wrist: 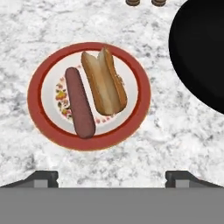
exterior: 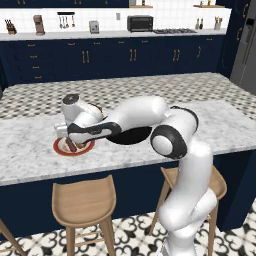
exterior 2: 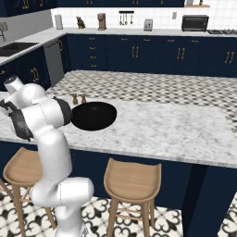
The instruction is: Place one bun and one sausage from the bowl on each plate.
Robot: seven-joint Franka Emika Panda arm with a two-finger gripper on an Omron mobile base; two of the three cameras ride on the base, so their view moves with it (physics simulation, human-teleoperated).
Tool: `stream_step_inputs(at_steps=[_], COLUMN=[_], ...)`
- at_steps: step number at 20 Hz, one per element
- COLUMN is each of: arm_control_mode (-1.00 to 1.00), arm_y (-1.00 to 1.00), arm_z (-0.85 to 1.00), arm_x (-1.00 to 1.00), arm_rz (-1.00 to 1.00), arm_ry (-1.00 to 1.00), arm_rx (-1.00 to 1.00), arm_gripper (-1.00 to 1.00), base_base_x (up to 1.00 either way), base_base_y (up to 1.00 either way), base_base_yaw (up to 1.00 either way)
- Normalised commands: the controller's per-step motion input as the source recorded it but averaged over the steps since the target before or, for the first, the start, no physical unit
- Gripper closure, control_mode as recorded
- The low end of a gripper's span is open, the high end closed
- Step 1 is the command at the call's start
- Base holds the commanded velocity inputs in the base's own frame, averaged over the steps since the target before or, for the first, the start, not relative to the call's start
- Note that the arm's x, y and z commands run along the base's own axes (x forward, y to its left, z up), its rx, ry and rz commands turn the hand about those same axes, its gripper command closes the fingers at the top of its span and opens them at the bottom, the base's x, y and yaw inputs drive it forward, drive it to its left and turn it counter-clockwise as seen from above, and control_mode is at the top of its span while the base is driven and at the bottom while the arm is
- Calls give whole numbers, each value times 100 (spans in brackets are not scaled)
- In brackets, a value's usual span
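On the marble counter sits the red-rimmed plate, carrying a sausage with a split bun a narrow gap to its right. Further right lies the black bowl. The pincer hangs above, spread wide, gripping nothing.

Bright even rendered light, soft faint shadows, no glare, slightly coarse resolution
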Motion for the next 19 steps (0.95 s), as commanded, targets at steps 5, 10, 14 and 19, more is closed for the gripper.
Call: stream_step_inputs(at_steps=[5,10,14,19], arm_control_mode=[-100,-100,-100,-100], arm_y=[-100,-100,-86,-40], arm_z=[80,100,100,47], arm_x=[-100,-100,-100,-41], arm_rz=[-10,-10,-7,-9], arm_ry=[-16,-28,-51,-40], arm_rx=[25,38,33,15], arm_gripper=[-100,-100,-100,-100], base_base_x=[0,0,0,0], base_base_y=[0,0,0,0], base_base_yaw=[0,0,0,0])
